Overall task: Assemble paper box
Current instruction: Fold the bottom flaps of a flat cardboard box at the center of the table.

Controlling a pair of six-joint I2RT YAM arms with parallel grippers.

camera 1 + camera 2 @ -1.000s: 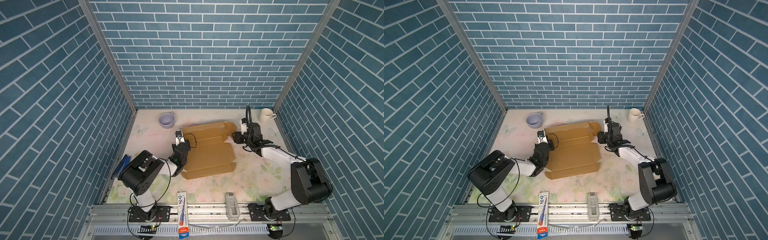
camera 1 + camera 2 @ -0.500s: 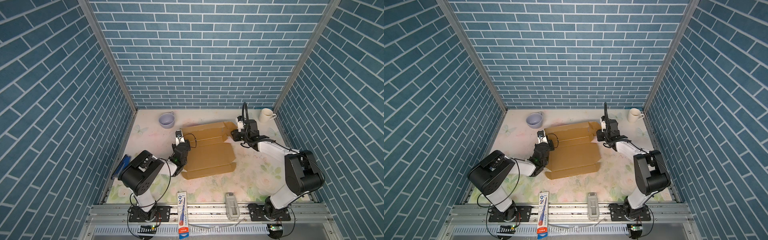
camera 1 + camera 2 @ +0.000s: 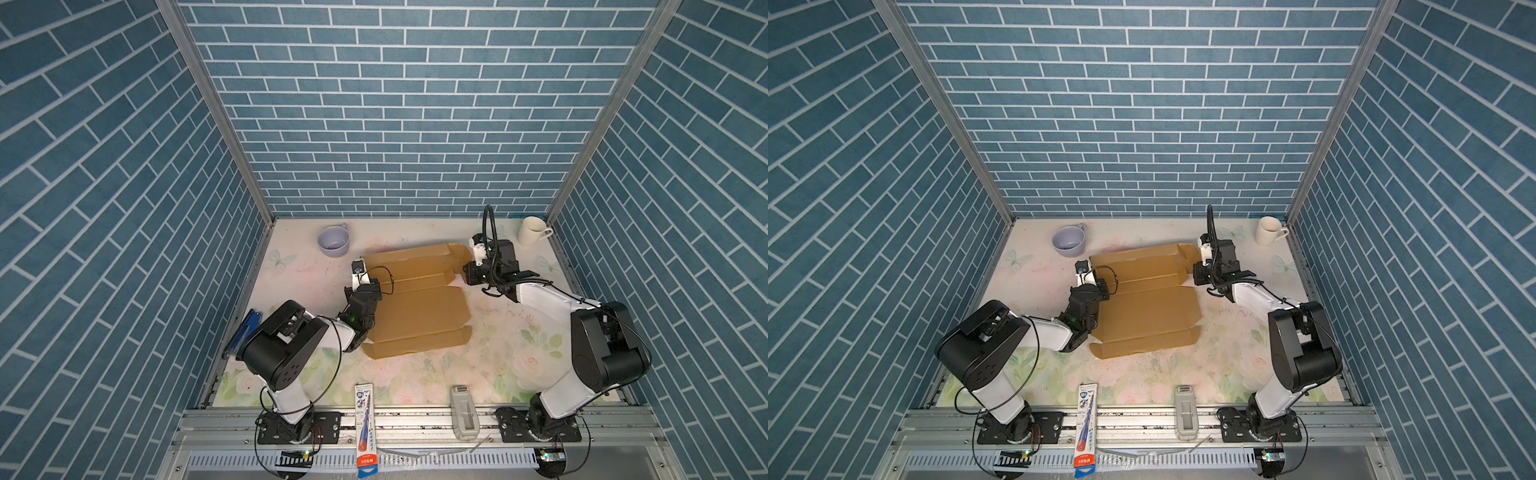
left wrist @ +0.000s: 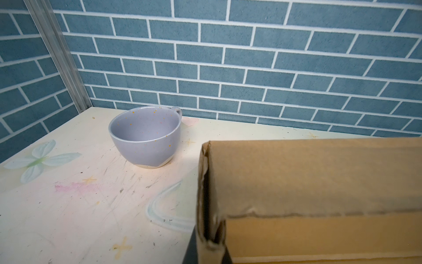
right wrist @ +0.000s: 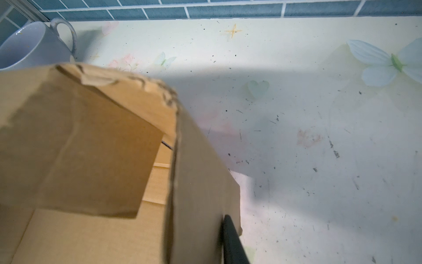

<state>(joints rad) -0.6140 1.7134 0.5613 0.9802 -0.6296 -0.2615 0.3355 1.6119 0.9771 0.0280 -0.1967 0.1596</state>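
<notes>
The box (image 3: 415, 316) lies on the counter (image 3: 498, 332) near the cup (image 3: 333, 242), its long axis running away from the cup. The left end effector (image 4: 208, 254) pinches the cup-side edge. The right end effector (image 3: 466, 275) is at the far flap, nearer it, with one finger outside; I cannot tell whether it is clamped.

The surface (image 3: 498, 345) is pale, with printed flowers and butterflies, and it has many small scratches and dark specks. A brown paper box (image 3: 415, 307) lies in the middle. Most of it is flat, but its far side is folded up.

A purple cup (image 3: 333, 242) stands near the back left corner, close to the paper box but not touching it. A white mug (image 3: 532, 231) stands in the back right corner. A blue thing (image 3: 243, 332) lies along the left edge.

At the front edge lie a long printed box (image 3: 365, 419) and a grey thing (image 3: 463, 409). Both stick out over the metal rail.
</notes>
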